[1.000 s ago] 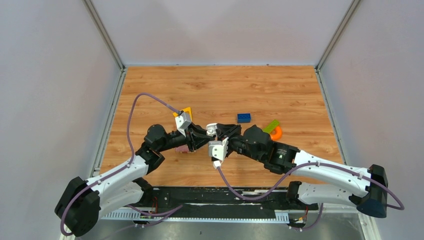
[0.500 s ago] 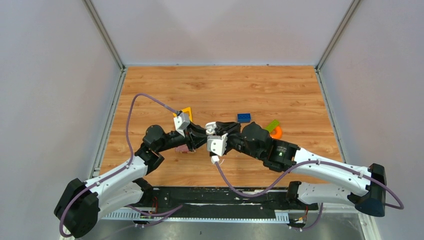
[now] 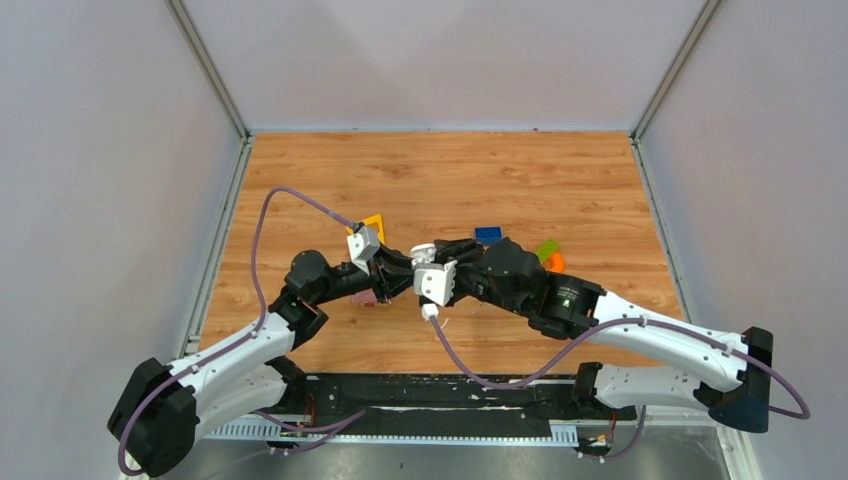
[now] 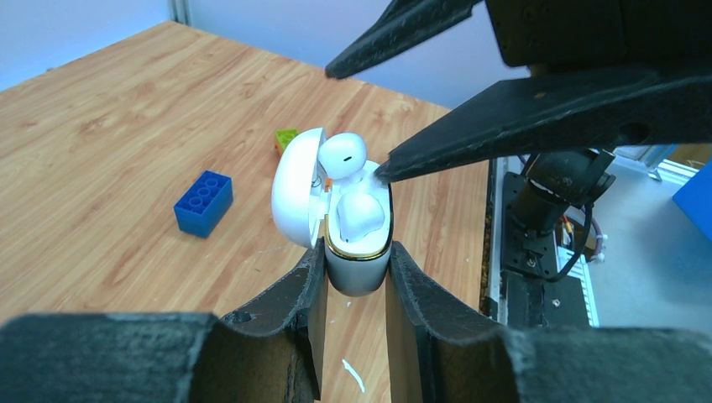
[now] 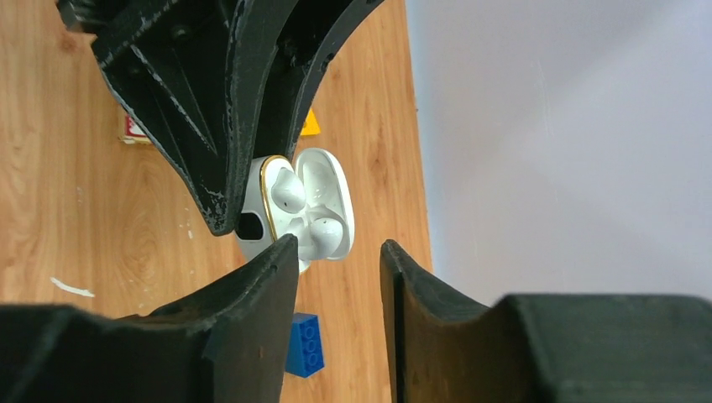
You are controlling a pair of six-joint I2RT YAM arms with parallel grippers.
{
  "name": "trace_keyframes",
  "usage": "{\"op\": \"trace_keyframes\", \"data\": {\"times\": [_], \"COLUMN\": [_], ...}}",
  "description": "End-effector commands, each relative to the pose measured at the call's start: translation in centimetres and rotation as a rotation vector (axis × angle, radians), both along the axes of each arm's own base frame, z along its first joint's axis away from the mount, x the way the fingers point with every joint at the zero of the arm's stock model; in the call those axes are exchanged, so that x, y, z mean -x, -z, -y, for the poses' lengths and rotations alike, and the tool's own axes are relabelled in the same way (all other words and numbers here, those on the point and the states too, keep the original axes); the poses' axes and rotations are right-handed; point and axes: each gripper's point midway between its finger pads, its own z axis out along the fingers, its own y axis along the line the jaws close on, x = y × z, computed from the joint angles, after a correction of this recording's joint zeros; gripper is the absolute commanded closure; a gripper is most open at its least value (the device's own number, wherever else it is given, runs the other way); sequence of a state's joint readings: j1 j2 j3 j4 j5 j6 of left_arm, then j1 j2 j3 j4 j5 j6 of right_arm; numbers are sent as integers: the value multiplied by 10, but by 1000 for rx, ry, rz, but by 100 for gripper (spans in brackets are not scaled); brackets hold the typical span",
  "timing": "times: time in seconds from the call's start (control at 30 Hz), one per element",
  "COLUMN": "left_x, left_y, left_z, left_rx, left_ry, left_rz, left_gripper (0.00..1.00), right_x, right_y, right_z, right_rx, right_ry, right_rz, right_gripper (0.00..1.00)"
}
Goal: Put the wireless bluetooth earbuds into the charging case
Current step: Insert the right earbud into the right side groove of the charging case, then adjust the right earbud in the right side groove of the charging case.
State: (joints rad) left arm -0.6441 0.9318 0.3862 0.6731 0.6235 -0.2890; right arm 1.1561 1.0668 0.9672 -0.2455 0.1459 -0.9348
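The left gripper is clamped on the case at the centre of the left wrist view, with the lid hinged open to the left. The seated earbud lies in its recess, and the raised earbud stands proud just above it, by the lid. The right gripper reaches in from the upper right, fingers apart and holding nothing, its lower fingertip just beside the raised earbud; a blue brick lies on the table at left.
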Motion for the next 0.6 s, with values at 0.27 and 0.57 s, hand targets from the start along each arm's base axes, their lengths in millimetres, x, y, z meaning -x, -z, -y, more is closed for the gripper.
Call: {"op": "trace_keyframes", "data": {"times": [0.27, 0.57], "left_x": [-1, 5], "left_y": [-17, -10], "left_z": [-2, -1], "left_rx": [22, -13], "left_ry": [-8, 32], "left_rz": [91, 120], "left_gripper": [100, 100], "right_x": [41, 50], "right_y": [-38, -32], "right_z": [17, 28], "right_rx": [-65, -16], "right_ry": [-78, -37], "right_rz": [-320, -838], "right_gripper": [34, 59]}}
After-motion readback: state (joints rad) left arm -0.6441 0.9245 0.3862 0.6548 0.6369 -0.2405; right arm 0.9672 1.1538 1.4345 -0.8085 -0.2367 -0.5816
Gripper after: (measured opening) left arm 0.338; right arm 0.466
